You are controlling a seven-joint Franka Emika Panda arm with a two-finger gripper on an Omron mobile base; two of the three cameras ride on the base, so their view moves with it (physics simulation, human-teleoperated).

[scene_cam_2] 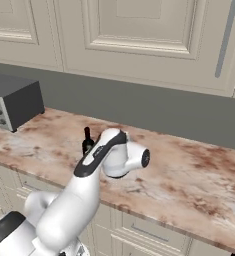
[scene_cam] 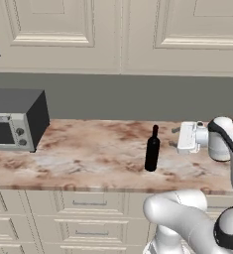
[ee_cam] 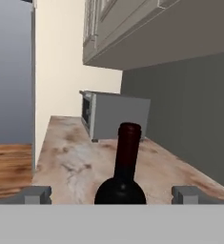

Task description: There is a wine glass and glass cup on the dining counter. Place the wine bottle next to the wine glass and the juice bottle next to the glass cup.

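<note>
The wine bottle (scene_cam: 152, 149) stands upright on the marbled worktop (scene_cam: 88, 154), just right of centre in the left base view, well apart from the toaster oven (scene_cam: 16, 119) at the left edge; in the right base view I see only its neck and shoulder (scene_cam_2: 87, 142) poking out behind my arm, left of centre; in the hand view its dark red top and black shoulders (ee_cam: 123, 167) sit dead centre at the bottom of the frame, between the two finger tips; my gripper (ee_cam: 112, 194) has its jaws spread as wide as they go and holds nothing, with clear space on either side of the bottle; in the left base view the hand (scene_cam: 188, 137) sits to the right of the bottle, near but not touching; I judge this to be the approach for the first pickup, so the task is barely begun, with neither bottle placed; the next move, as I see it, calls for easing the hand forward until the fingers flank the bottle, then closing; a tall slim bottle tips easily, so I would keep the approach level and centred; I can read no label, brand or writing on the bottle or the oven
</note>
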